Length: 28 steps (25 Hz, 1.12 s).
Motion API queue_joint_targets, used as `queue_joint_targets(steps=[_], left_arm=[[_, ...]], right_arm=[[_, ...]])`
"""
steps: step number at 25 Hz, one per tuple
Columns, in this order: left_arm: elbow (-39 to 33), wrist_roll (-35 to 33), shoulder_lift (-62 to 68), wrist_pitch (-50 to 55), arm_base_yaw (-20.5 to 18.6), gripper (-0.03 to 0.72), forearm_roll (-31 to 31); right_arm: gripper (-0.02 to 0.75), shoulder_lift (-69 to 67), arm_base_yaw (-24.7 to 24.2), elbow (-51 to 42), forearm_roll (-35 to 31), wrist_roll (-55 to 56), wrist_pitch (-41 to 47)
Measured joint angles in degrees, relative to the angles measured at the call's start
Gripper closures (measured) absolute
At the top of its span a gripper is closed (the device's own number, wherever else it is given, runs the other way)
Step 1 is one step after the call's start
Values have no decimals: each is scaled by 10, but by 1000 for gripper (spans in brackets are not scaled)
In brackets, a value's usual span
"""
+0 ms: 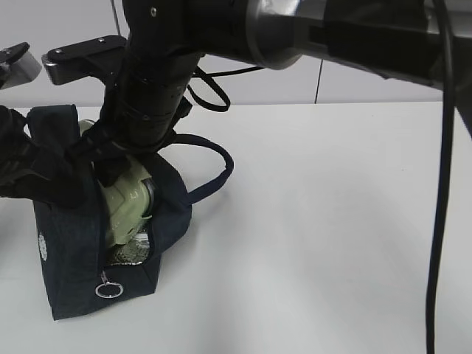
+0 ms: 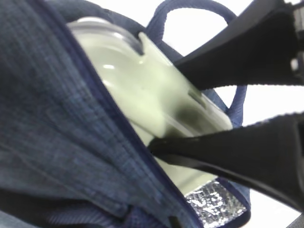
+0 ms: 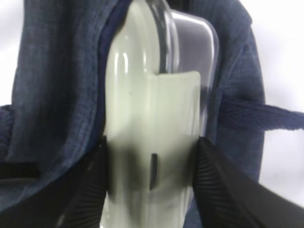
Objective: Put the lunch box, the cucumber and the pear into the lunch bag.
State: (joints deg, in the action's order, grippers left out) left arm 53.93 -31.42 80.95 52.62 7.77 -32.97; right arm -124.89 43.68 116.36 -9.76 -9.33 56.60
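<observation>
The navy lunch bag [image 1: 74, 251] stands open at the table's left. My right gripper [image 3: 151, 190] reaches across and is opening around the lunch box [image 3: 152, 123], one finger on each long side. The box is on edge, its pale green lid [image 1: 125, 203] facing out, partway down in the bag's opening. My left gripper [image 1: 51, 181] is shut on the bag's left wall and holds it up. In the left wrist view its own fingertips are hidden under the fabric [image 2: 57, 118]. That view also shows the box [image 2: 142, 90] and the right gripper's fingers [image 2: 247, 156]. The cucumber and the pear are out of view.
The bag's padded handle [image 1: 214, 166] loops out to the right. A metal ring pull [image 1: 108, 287] hangs at the bag's front. Silver lining [image 2: 216, 204] shows below the box. The white table [image 1: 324, 221] stretches to the right of the bag.
</observation>
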Motion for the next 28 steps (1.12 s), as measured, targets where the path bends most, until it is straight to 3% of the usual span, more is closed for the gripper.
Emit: queue_joint_targets(steps=[10, 17, 28], left_arm=[[0, 0, 0, 1, 0, 687, -3], [0, 0, 0, 0, 0, 687, -14], [0, 0, 0, -2, 0, 687, -13]], right_arm=[[290, -6, 0, 30, -20, -8, 35], [187, -6, 3, 115, 17, -8, 88], [175, -5, -20, 120, 54, 17, 135]])
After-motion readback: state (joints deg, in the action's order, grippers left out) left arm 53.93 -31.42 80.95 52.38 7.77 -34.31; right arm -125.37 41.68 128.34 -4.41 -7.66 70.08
